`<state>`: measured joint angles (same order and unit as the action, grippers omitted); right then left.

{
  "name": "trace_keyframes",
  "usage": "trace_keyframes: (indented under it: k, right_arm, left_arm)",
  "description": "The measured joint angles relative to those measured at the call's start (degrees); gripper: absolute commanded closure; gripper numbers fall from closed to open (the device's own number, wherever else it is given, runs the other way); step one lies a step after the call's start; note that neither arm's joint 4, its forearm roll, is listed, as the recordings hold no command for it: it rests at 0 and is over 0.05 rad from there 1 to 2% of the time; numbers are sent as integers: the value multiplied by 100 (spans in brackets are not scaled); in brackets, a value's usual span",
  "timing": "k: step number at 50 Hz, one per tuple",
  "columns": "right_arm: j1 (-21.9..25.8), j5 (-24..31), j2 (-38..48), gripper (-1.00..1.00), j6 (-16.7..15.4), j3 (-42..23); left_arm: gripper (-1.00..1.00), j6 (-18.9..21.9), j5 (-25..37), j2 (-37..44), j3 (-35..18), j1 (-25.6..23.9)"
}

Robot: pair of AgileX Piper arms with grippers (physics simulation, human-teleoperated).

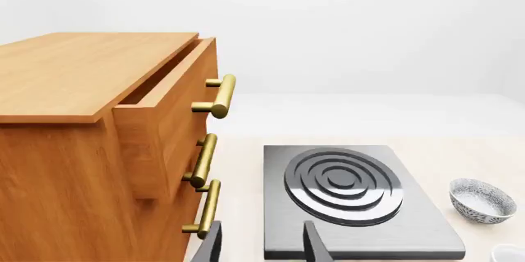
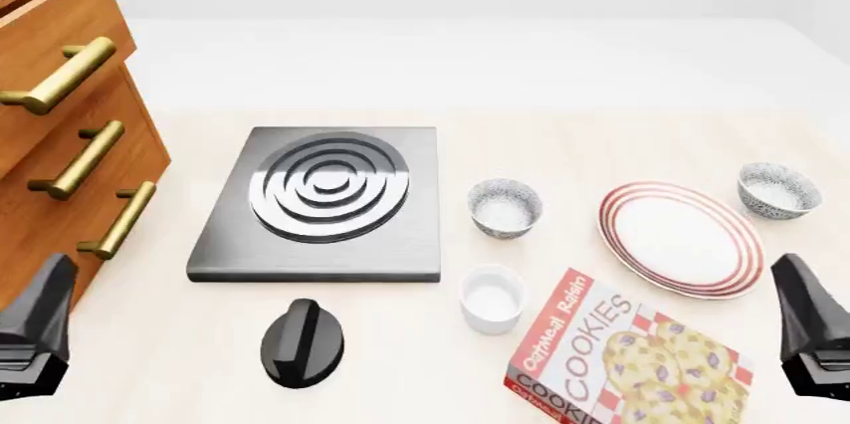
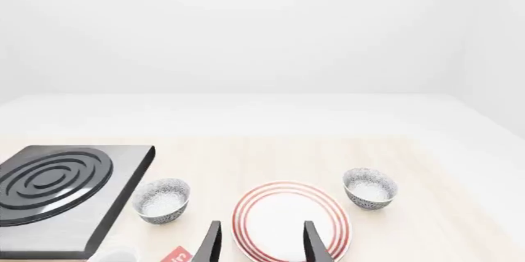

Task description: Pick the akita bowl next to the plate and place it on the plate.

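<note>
Front view runs, with the stove plate (image 2: 322,203) as the landmark, from a wooden drawer cabinet (image 2: 60,96) with brass handles at its left, the top drawer pulled partly out, to a black knob (image 2: 303,342) lying on the table (image 2: 531,76) just in front of it. The left gripper (image 1: 260,246) hangs low by the cabinet, its two fingers apart and holding nothing. Right of the stove plate stands one speckled bowl (image 2: 505,207), white inside and empty; in front of that bowl sits a plain white ramekin (image 2: 492,298), also empty. Further right lies a red box (image 2: 624,356) printed "Oatmeal Raisin COOKIES" with pictured cookies. Beyond the box rests the plate (image 2: 682,238), red-ringed and bare. The akita bowl (image 2: 778,189) stands on the table just beside the plate's far right edge, on the side away from the stove plate, upright and empty. The right gripper (image 3: 260,243) hovers near the plate's front edge, fingers spread, gripping nothing.
</note>
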<state>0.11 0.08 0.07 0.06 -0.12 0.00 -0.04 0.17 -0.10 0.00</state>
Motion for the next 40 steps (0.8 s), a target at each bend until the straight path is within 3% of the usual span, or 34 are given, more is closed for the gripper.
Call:
trace_keyframes:
  k: [27,40]
  right_arm:
    - [46,26,51,-100,-10,-45]
    - [13,-347,515,-100,-4,-98]
  left_arm:
    - [-100,0,-6,25,-14,0]
    - [-100,0,-7,26,-15,0]
